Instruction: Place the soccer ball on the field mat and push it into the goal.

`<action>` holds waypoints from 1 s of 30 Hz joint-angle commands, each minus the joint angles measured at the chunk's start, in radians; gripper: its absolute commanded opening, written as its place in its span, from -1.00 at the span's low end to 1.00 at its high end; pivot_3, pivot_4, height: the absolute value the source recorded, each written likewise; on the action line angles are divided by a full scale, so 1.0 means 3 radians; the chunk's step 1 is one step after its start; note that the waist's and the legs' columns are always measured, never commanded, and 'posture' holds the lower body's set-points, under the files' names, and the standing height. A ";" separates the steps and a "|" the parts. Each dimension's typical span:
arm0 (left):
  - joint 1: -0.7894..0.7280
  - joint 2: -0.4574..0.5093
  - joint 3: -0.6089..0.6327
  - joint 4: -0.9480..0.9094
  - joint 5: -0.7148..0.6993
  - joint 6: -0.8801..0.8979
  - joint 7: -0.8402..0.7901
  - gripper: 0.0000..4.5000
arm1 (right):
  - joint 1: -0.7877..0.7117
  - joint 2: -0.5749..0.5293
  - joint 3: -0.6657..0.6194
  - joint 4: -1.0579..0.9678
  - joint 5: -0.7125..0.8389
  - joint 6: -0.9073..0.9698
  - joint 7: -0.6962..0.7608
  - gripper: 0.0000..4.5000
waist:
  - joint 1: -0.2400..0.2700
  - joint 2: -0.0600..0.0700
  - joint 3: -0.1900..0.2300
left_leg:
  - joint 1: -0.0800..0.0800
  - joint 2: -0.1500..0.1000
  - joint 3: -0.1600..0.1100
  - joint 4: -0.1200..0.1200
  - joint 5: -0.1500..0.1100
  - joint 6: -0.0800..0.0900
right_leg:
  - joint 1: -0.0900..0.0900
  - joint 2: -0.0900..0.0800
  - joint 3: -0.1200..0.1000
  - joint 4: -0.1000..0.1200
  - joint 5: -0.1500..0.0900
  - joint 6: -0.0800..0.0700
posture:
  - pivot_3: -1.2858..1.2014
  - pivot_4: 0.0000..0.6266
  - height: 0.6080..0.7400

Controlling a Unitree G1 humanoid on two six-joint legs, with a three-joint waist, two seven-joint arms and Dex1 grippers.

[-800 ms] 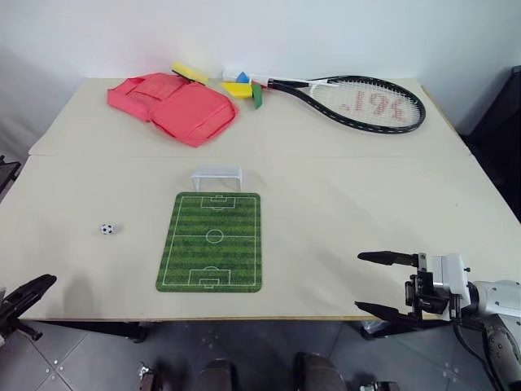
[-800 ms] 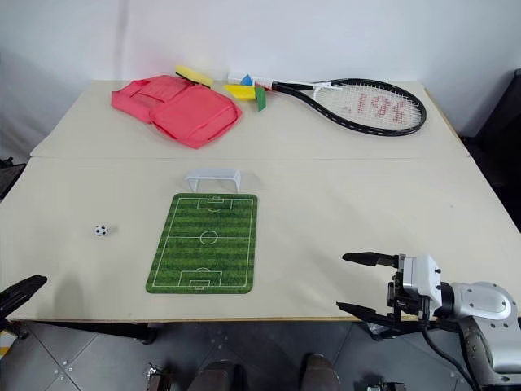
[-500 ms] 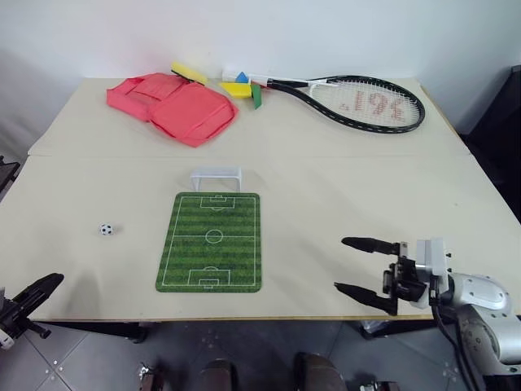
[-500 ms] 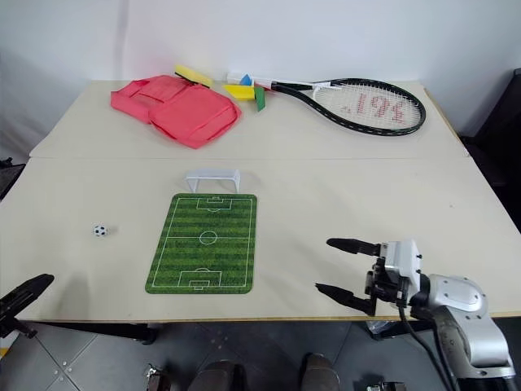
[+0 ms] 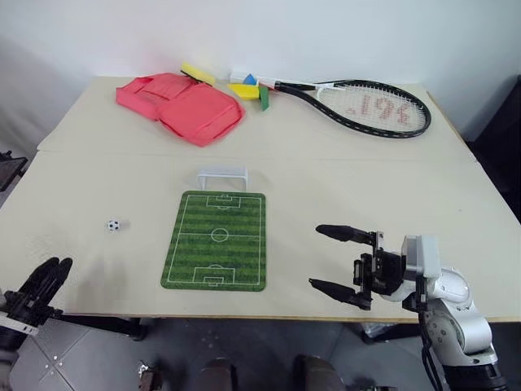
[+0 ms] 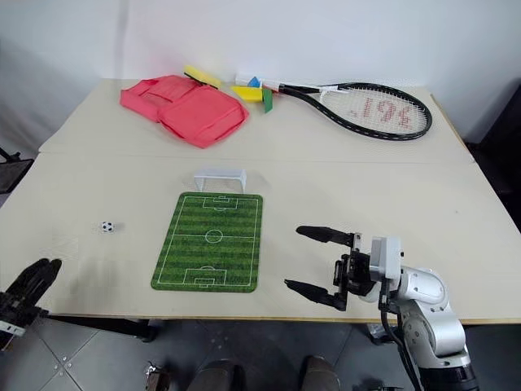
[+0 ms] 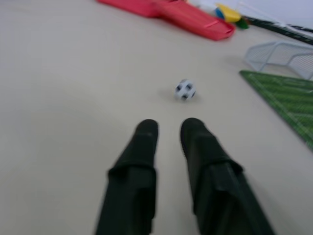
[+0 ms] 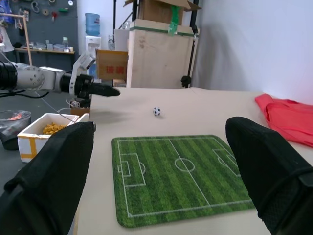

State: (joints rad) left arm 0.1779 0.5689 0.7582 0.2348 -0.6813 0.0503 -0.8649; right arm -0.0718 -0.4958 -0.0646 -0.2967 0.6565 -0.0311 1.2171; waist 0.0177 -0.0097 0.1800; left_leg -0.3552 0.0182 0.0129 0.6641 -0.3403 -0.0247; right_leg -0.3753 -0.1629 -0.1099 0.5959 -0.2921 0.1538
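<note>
The tiny black-and-white soccer ball lies on the bare table, left of the green field mat. The white goal stands just beyond the mat's far short edge. My left gripper hovers at the table's front left edge, pointing at the ball a short way ahead. Its fingers are a narrow gap apart with nothing between them. My right gripper is wide open and empty near the front edge, right of the mat, pointing left across it.
A pink bag, coloured blocks and a tennis racket lie along the table's far side. The front edge runs just below the mat.
My right gripper has slid left along the front edge toward the mat, still wide open. My left gripper has turned to point toward the ball. The camera has shifted slightly.
</note>
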 commanded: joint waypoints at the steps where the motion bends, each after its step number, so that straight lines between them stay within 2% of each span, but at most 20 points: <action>1: -0.0040 0.0113 -0.0013 -0.0189 -0.0035 0.0081 0.0017 0.10 | 0.0019 0.0000 -0.0052 0.0002 0.0002 -0.0097 0.0029 1.00 | -0.0015 0.0001 0.0000 | 0.0000 0.0000 0.0001 0.0000 0.0000 0.0000 | 0.0000 0.0000 0.0000 0.0000 0.0000 0.0000 | 0.03 -0.52 1.00; 3: -0.0147 0.0136 -0.0068 -0.0181 0.0048 0.0020 0.0044 0.41 | 0.0056 -0.0007 -0.0056 0.0056 -0.0014 -0.0157 0.0080 1.00 | -0.0020 0.0001 0.0000 | 0.0000 0.0000 0.0001 0.0000 0.0000 0.0000 | 0.0000 0.0001 0.0000 0.0000 0.0000 0.0000 | 0.03 -0.52 1.00; 7: -0.0471 0.0198 -0.0323 -0.0083 0.0297 -0.0108 0.0106 0.86 | 0.0100 0.0013 -0.0047 0.0147 -0.0040 -0.0253 0.0151 1.00 | 0.0005 0.0001 0.0000 | 0.0000 0.0000 0.0002 0.0002 0.0000 0.0000 | 0.0000 0.0001 0.0000 0.0000 0.0000 0.0000 | 0.03 -0.52 1.00; 14: -0.1146 0.0365 -0.0736 0.0535 0.0753 -0.0140 0.0327 0.86 | 0.0204 0.0050 -0.0059 0.0276 -0.0032 -0.0430 0.0271 1.00 | 0.0008 0.0001 0.0000 | 0.0000 -0.0001 0.0002 0.0002 0.0000 0.0000 | 0.0000 0.0003 0.0001 0.0002 0.0000 0.0000 | 0.03 -0.52 1.00; 21: -0.1639 0.0463 -0.0918 0.1257 0.1009 -0.0266 0.0458 0.86 | 0.0355 0.0091 -0.0086 0.0393 -0.0032 -0.0609 0.0352 1.00 | -0.0026 0.0001 0.0000 | 0.0001 0.0000 0.0006 0.0000 0.0000 0.0001 | -0.0002 0.0003 0.0002 0.0002 0.0000 0.0001 | 0.03 -0.52 1.00; 26: -0.1724 0.0521 -0.1130 0.1558 0.1171 -0.0274 0.0313 0.86 | 0.0435 0.0140 -0.0087 0.0418 -0.0063 -0.0706 0.0336 1.00 | -0.0030 0.0001 0.0000 | 0.0001 -0.0001 0.0007 0.0001 0.0000 0.0001 | -0.0002 0.0003 0.0002 0.0003 0.0001 0.0001 | 0.03 -0.52 1.00; 29: -0.1767 0.0510 -0.1079 0.1680 0.1087 -0.0264 0.0250 0.58 | 0.0508 0.0182 -0.0087 0.0503 -0.0078 -0.0831 0.0401 1.00 | -0.0031 0.0002 0.0000 | 0.0002 -0.0001 0.0007 0.0001 0.0000 0.0000 | -0.0002 0.0003 0.0002 0.0004 0.0001 0.0001 | 0.03 -0.52 1.00; 30: -0.1769 0.0501 -0.1071 0.1696 0.1055 -0.0252 0.0204 0.43 | 0.0524 0.0195 -0.0088 0.0532 -0.0080 -0.0871 0.0422 1.00 | -0.0032 0.0002 0.0000 | 0.0003 -0.0001 0.0007 0.0001 0.0000 0.0000 | -0.0002 0.0003 0.0003 0.0005 0.0001 0.0001 | 0.03 -0.52 1.00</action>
State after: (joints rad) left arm -0.3521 0.7102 0.4261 0.7227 -0.3508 -0.0271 -0.7797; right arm 0.0720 -0.4481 -0.0821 -0.1414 0.6245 -0.2604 1.3281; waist 0.0080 -0.0091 0.1801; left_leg -0.3545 0.0180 0.0150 0.6645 -0.3404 -0.0246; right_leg -0.3758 -0.1620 -0.1091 0.5974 -0.2919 0.1541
